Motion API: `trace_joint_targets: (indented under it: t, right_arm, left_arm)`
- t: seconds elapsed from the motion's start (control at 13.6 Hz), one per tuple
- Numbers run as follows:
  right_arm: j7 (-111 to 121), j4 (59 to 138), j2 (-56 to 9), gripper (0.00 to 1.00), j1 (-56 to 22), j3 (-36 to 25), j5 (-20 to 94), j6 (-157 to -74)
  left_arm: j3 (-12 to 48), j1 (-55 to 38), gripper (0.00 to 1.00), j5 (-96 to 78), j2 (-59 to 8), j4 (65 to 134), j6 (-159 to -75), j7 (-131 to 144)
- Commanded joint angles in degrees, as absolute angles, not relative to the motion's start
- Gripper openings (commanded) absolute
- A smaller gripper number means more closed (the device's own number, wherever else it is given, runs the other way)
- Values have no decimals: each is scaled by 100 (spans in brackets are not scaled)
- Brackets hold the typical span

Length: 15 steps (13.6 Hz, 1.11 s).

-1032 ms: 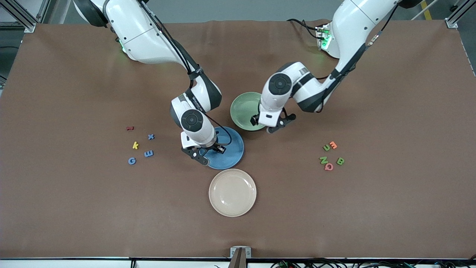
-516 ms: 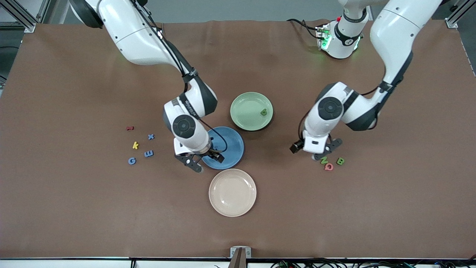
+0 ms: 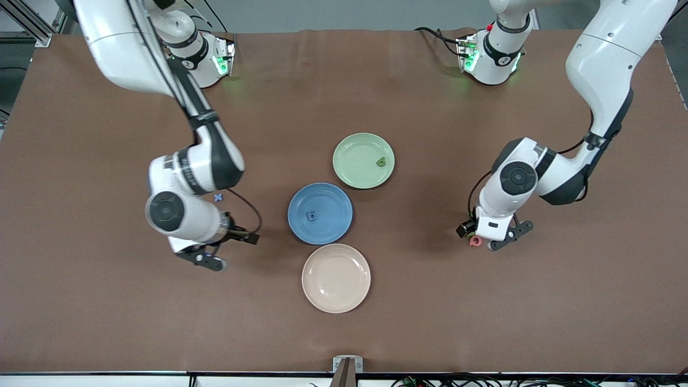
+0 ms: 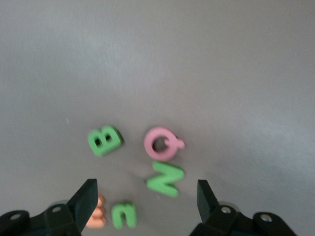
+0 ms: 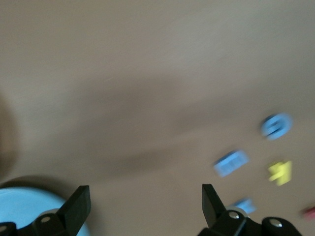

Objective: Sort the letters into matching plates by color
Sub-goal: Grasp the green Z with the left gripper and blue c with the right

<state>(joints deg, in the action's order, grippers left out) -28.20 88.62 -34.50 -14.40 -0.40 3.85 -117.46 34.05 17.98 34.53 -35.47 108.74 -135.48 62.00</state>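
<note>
I count three plates: green plate holding one green letter, blue plate one blue letter, cream plate. Left tool and right tool both gape, unloaded.

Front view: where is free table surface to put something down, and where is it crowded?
Free: the brown stretch nearer the camera than the cream plate, and between the green plate and the bases. Crowded: under the left gripper, around green N, B, pink Q.

We see a robotics lab: a brown-covered table framed by aluminium rails, two white arm bases bolted along it, cables trailing at the table's camera-side edge.
</note>
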Motion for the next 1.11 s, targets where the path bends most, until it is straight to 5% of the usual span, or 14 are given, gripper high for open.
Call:
trace_joint_targets:
  t: [0.0, 0.29, 0.66, 1.03]
  right_arm:
    - [-1709, 9701, -3120, 100, -732, 88, 141, -12381]
    - [-1020, 9932, -3330, 99, -62, 88, 10, -13121]
    - [-1011, 10528, -3393, 96, -114, 97, -35, -13895]
    - [-1028, 10889, -3349, 78, -123, 114, -35, -13896]
  left_arm:
    - [3445, 1837, 76, 3533, -3937, 10530, -13544, 5818]
    - [3480, 1802, 61, 3525, -3964, 10582, -13535, 5740]
    - [3542, 1723, 60, 3533, -4078, 10573, -13553, 5713]
    - [3533, 1731, 53, 3542, -4175, 10547, -13570, 5423]
